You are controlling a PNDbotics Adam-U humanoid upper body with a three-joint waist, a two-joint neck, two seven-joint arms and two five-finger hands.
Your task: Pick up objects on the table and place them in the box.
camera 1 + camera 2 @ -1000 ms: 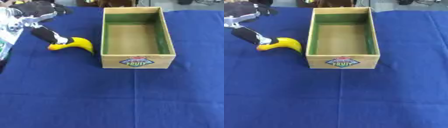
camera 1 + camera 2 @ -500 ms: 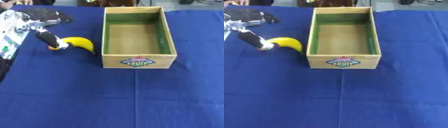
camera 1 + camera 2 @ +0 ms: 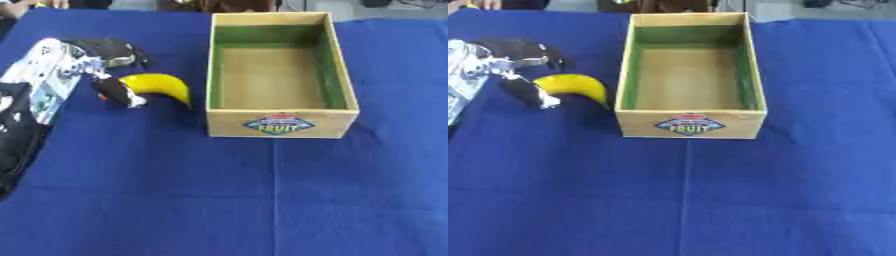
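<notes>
Left of the box (image 3: 280,122), the left hand (image 3: 112,70) is open beside the banana (image 3: 162,85)

The one word I can read is "FRUIT", on the diamond-shaped label (image 3: 282,125) on the near outer wall of my box (image 3: 282,111); the smaller lettering above it is illegible.

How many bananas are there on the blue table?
1. The curved yellow banana lies left of the wooden fruit box, by the robot's left hand. The box looks empty; nothing seems hidden.
</notes>
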